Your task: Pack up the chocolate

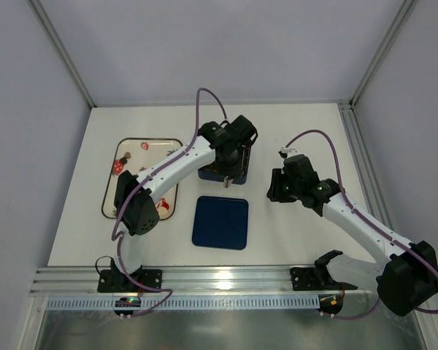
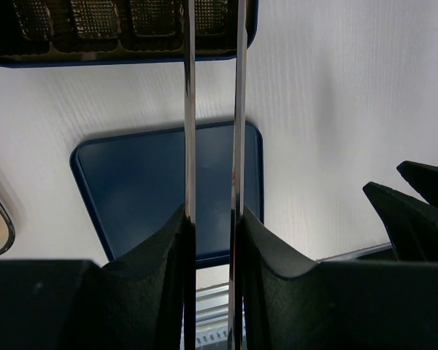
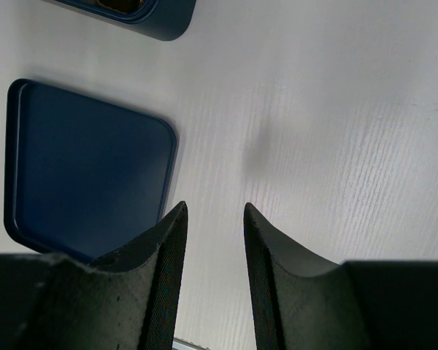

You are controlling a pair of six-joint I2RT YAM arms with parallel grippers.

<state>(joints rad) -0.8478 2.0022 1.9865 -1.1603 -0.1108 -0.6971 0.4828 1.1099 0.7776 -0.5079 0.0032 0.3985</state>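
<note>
Here, white table [image 1: 299, 131] w/ blue lid [image 1: 220, 222], grey walls [image 1: 204, 44] around.

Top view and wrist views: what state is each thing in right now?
Box: open, uncovered.
Lid: off, flat on the table, apart from the box.
Left claw: shut on tweezers, above the box.
Tweezers: gripped, blades apart, tips out of view.
Right claw: open, empty, above the table.

White table [image 1: 292, 131]: tray [image 1: 150, 140], box [image 1: 204, 173], lid [image 1: 220, 222]
</note>
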